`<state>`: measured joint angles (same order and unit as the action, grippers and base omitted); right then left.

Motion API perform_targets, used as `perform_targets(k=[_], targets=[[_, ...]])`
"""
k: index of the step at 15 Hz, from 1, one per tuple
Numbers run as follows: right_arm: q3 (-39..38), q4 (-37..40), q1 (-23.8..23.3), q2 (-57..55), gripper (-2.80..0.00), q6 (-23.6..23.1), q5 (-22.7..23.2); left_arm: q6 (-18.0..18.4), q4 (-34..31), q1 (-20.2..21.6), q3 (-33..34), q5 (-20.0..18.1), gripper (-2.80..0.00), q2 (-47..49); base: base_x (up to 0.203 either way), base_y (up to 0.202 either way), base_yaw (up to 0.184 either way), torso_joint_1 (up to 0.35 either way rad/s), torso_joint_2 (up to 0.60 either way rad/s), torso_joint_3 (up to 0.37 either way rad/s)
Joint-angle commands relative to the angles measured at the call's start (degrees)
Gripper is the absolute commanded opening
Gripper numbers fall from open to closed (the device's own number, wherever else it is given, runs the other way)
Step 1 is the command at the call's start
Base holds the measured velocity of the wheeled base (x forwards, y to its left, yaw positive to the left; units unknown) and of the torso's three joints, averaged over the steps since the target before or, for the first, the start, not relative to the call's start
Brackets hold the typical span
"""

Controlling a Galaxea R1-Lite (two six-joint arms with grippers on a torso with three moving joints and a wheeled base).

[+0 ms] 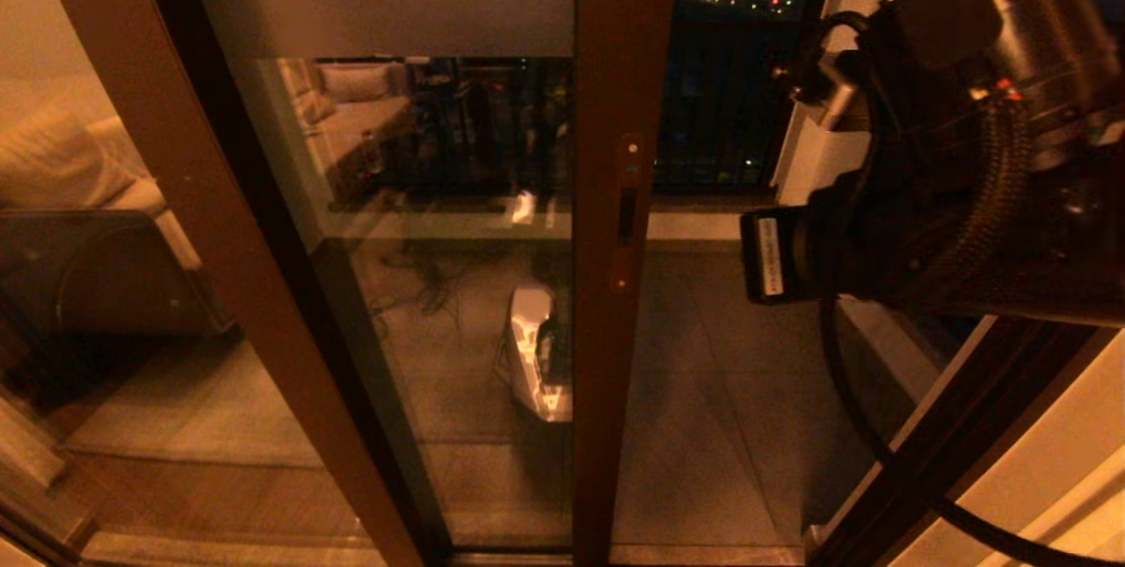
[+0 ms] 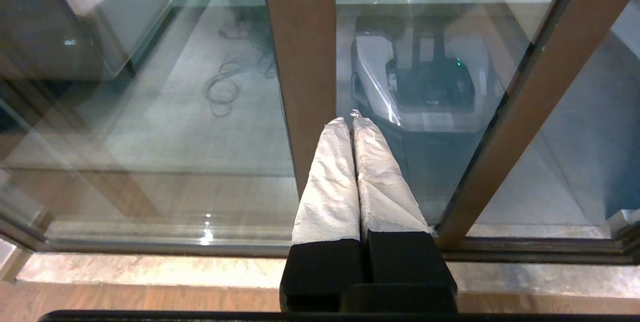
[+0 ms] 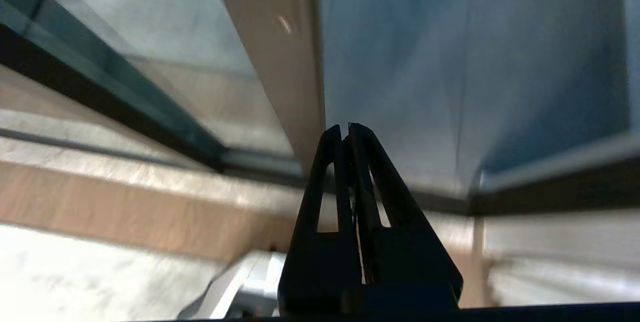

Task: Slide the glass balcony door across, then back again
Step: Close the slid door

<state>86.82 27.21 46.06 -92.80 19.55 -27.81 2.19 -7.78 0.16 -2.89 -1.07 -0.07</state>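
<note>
Glass balcony door (image 1: pixel 439 242) partly slid left, its brown stile (image 1: pixel 620 198) with the handle slot (image 1: pixel 627 215) mid-scene, dark balcony gap open to the right. Left gripper (image 2: pixel 352 121) pressed together, near the fixed post low down; right gripper (image 3: pixel 346 130) pressed together too, raised right of the stile. Likely to skid off the smooth stile edge or miss the slot if pushed at a slant.

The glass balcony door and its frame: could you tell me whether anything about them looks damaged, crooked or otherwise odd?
Nothing stands out. The glass balcony door stands partly open, with its stile and handle slot intact and the glass unbroken. The shapes in the pane are only reflections. The right gripper and the left gripper are both shut, holding nothing.
</note>
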Motion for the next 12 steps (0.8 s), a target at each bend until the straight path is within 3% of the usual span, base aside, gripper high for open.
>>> perform_targets(k=[1, 5, 9, 10, 12], targets=[[0.6, -4.5, 0.2, -3.9, -2.8, -3.5, -0.3, 0.0, 0.0, 0.0, 0.0, 0.0, -2.8, 0.1, 0.0, 0.0, 0.0, 0.0, 0.0, 0.0], [-0.9, -13.4, -0.3, -9.6, -2.8, -9.8, -1.8, 0.0, 0.0, 0.0, 0.0, 0.0, -2.8, 0.1, 0.0, 0.0, 0.0, 0.0, 0.0, 0.0], [-0.4, -15.6, -2.9, -11.3, -2.8, -10.7, -2.0, 0.0, 0.0, 0.0, 0.0, 0.0, -2.8, 0.1, 0.0, 0.0, 0.0, 0.0, 0.0, 0.0], [-0.4, -16.3, -3.2, -11.2, 0.0, -10.7, -2.0, 0.0, 0.0, 0.0, 0.0, 0.0, -2.8, 0.1, 0.0, 0.0, 0.0, 0.0, 0.0, 0.0], [-0.4, -17.6, -4.3, -10.8, 0.0, -12.5, -1.9, 0.0, 0.0, 0.0, 0.0, 0.0, -2.8, 0.1, 0.0, 0.0, 0.0, 0.0, 0.0, 0.0]])
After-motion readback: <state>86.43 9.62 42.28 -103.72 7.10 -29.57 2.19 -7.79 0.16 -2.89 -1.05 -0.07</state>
